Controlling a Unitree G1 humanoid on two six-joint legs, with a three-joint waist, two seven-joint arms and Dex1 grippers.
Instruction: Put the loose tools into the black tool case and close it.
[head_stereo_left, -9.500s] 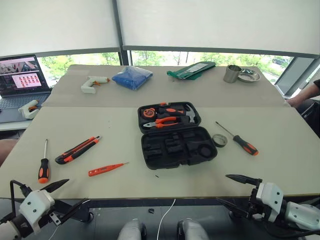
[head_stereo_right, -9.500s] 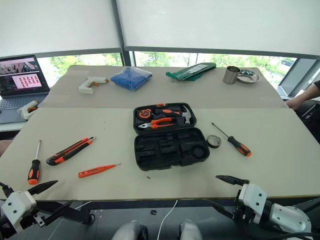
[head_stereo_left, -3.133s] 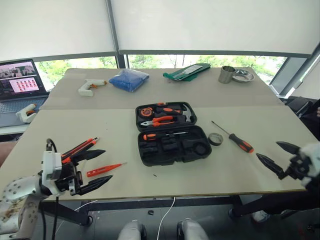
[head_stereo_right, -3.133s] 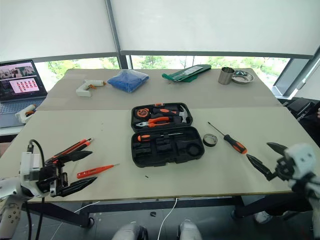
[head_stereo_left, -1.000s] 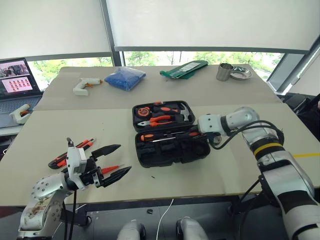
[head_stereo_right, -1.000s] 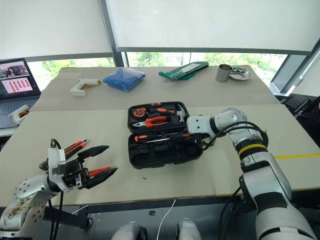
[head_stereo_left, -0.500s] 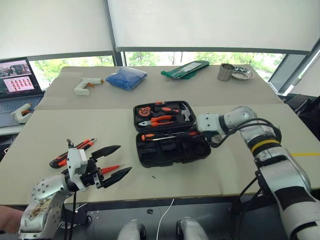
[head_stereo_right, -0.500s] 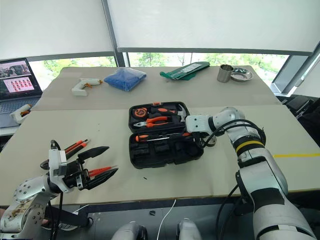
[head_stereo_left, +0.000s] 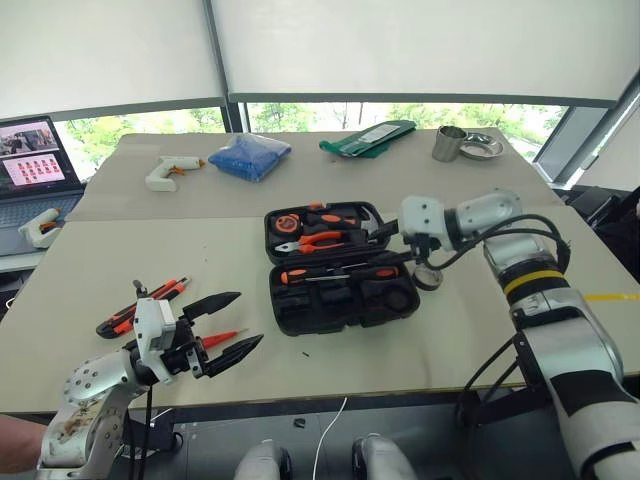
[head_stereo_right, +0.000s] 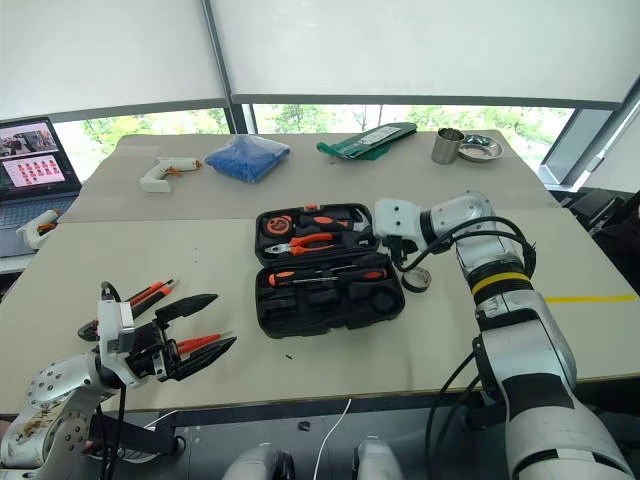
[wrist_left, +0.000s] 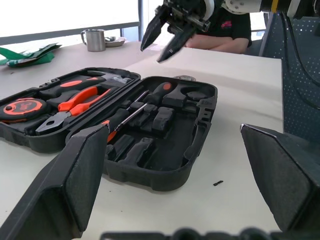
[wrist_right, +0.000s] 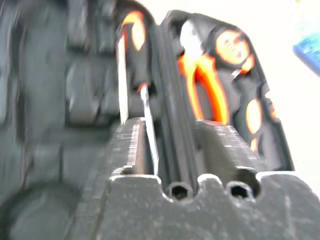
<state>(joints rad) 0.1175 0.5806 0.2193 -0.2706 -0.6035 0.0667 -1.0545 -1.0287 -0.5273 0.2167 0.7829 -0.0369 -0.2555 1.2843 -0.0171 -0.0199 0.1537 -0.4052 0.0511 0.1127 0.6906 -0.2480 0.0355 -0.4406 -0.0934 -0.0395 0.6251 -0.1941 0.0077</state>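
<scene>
1. Open tool case (head_stereo_left: 340, 270) lies mid-table (head_stereo_left: 300, 380), two screwdrivers (head_stereo_left: 335, 273) inside.
2. Left end effector (head_stereo_left: 222, 327) gapes wide, partly hiding the tester pen (head_stereo_left: 218, 336).
3. Right end effector (wrist_left: 167, 31) above the case, fingers slightly parted, empty.
4. Tape roll (head_stereo_left: 428, 276) is half hidden.

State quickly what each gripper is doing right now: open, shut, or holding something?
Left gripper: jaws wide open, empty.
Right gripper: jaws slightly apart, holding nothing.

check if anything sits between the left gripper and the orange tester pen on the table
Nothing visible does. The left gripper hangs with its fingers spread right at the orange tester pen, which lies on bare table. The utility knife lies off to the side, apart.
</scene>
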